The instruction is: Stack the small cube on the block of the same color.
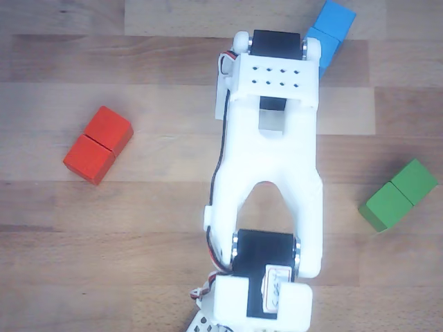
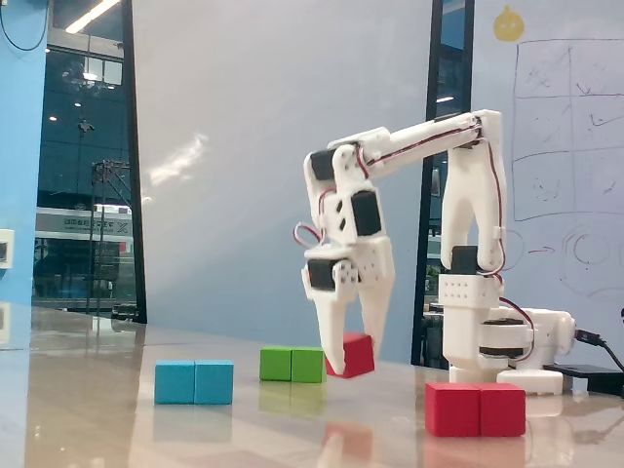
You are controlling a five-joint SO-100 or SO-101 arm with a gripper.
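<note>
From above, the arm hides the hand; the red block (image 1: 97, 145) lies on the table (image 1: 159, 207). In the fixed view, the hand (image 2: 349, 363) grips the small cube (image 2: 352, 355), lifted left of the block (image 2: 475, 409). Next: carry and lower it onto that block.

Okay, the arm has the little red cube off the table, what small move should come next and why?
Probably carry it sideways toward the red block, staying at this height or a bit higher. In the fixed view the gripper holds the small cube tilted, clear of the table, and the block lies to its right with a bare top.
</note>
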